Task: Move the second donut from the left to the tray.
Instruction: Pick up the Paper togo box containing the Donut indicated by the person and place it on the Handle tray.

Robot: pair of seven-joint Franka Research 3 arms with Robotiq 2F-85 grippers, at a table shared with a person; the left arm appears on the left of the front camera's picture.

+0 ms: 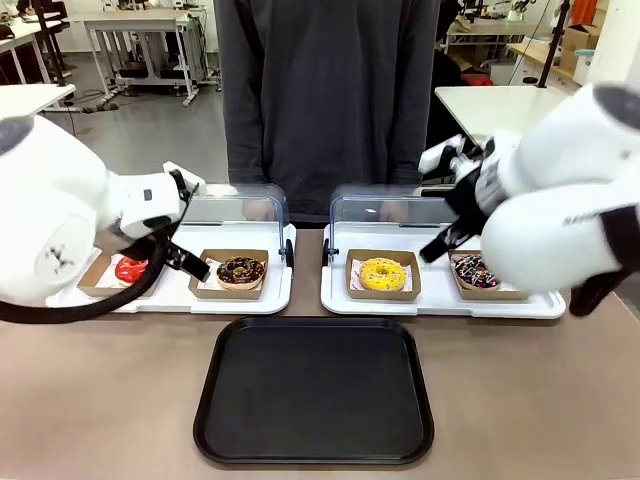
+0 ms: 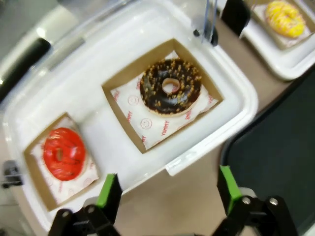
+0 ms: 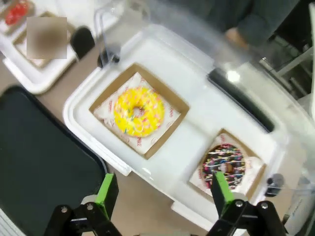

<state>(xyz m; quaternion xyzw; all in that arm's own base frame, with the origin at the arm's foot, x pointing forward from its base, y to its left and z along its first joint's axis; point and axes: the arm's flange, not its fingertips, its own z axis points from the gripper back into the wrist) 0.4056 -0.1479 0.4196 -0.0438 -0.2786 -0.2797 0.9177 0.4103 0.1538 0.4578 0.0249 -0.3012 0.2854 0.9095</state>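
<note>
The chocolate-glazed donut with tan crumbs (image 1: 241, 270) (image 2: 170, 87) sits in its brown cardboard holder (image 2: 126, 83) on the left white display tray, second from the left. My left gripper (image 2: 168, 189) hovers open above that tray's near edge, short of the donut, with nothing between its green pads (image 2: 109, 189). The black tray (image 1: 313, 390) (image 2: 280, 152) (image 3: 39, 162) lies bare on the table in front of the display trays. Over the right display tray, my right gripper (image 3: 163, 189) is open and holds nothing.
A red-glazed donut (image 2: 64, 153) lies left of the chocolate one. A yellow donut (image 1: 383, 273) (image 3: 138, 111) and a dark donut with pink-white sprinkles (image 1: 475, 271) (image 3: 224, 164) sit on the right display tray (image 1: 440, 300). Both clear lids (image 1: 235, 210) stand raised. A person (image 1: 325, 100) stands across the table.
</note>
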